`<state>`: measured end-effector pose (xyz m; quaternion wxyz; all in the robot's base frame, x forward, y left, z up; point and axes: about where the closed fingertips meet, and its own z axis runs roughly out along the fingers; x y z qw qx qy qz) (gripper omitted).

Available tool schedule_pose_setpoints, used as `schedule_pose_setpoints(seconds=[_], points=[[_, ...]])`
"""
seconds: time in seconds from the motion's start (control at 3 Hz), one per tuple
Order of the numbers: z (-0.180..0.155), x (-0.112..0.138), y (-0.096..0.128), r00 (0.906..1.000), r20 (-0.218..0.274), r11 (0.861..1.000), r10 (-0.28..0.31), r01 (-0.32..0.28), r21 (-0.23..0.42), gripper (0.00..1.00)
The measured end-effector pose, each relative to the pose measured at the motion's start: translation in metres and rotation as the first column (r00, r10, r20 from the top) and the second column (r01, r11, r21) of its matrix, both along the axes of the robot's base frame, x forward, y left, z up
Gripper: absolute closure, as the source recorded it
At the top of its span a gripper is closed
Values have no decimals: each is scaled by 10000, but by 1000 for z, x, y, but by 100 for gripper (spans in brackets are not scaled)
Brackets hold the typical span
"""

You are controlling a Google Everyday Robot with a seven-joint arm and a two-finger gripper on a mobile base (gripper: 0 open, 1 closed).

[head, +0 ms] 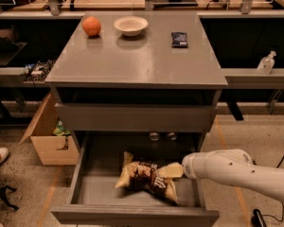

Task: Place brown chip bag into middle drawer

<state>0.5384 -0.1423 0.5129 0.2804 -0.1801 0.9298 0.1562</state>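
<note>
The brown chip bag [146, 178] lies inside the open middle drawer [132, 214], the lowest grey tray of the cabinet, tilted toward its front right. My white arm reaches in from the right, over the drawer's right side. The gripper [183, 168] is at the arm's tip, open and just above the bag's right end.
On the cabinet top [137, 56] are an orange [92, 26], a white bowl [130, 25] and a small dark blue snack packet [179, 39]. The drawer front one level higher [132, 117] is closed. A cardboard box [47, 136] stands at the left.
</note>
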Motion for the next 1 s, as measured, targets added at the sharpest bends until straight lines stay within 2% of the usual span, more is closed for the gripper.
schedule_pose_setpoints(seconds=[0.33,0.67,1.0], points=[[19,6,-43,9964,392,9971,-747,740,197,0],[28,11,-80,9875,594,9887,-1463,1441,405,0],[30,11,-85,9856,631,9871,-1569,1544,422,0]])
